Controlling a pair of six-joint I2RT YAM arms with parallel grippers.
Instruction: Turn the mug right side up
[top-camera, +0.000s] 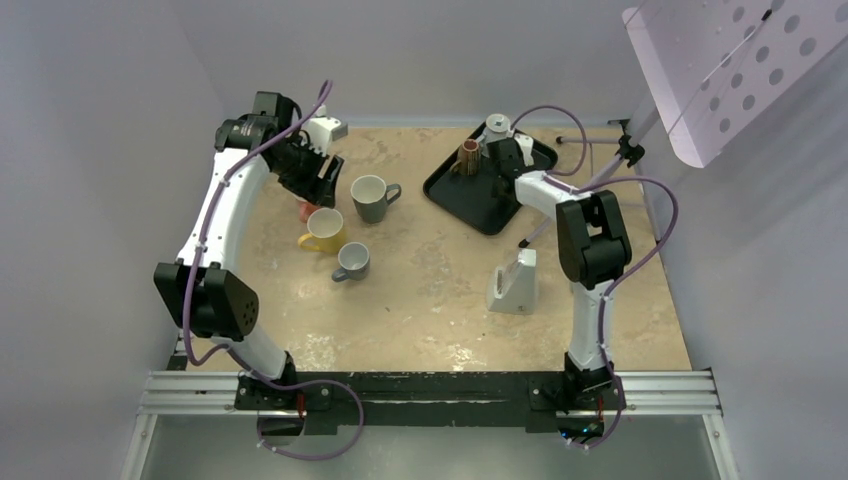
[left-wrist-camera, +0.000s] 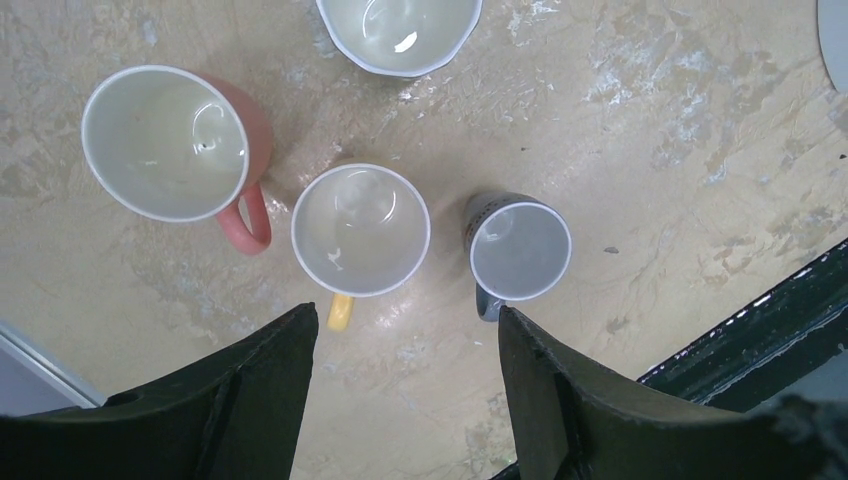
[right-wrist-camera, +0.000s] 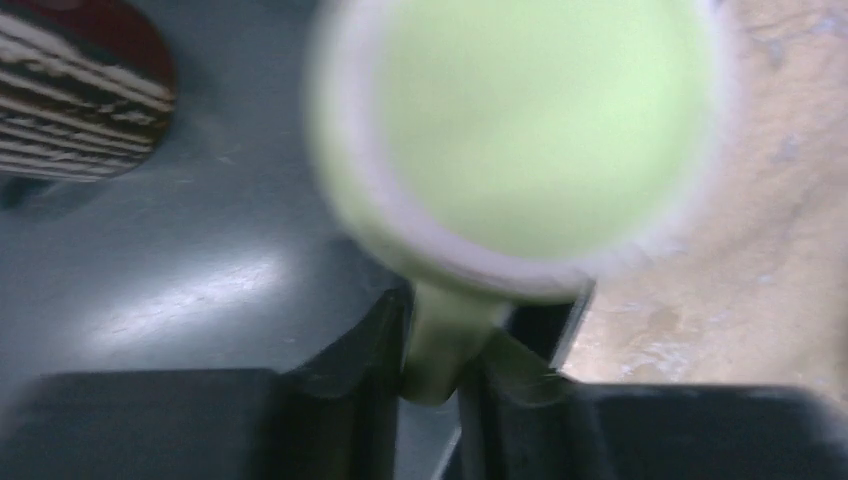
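Note:
The mug (right-wrist-camera: 520, 130) is pale green and stands upside down, its flat base facing the right wrist camera, at the far edge of the black tray (top-camera: 460, 195). In the top view the mug (top-camera: 497, 124) looks whitish. My right gripper (right-wrist-camera: 440, 350) has its fingers pressed against both sides of the mug's handle (right-wrist-camera: 440, 335). Far off at the left, my left gripper (left-wrist-camera: 405, 330) hangs open above a cluster of upright mugs and holds nothing.
A brown striped cup (top-camera: 469, 155) stands on the tray beside the mug. At the left stand a pink mug (left-wrist-camera: 165, 140), a yellow mug (left-wrist-camera: 360, 230), a small grey mug (left-wrist-camera: 520, 250) and a larger grey mug (top-camera: 372, 197). A white stand (top-camera: 515, 280) sits mid-right.

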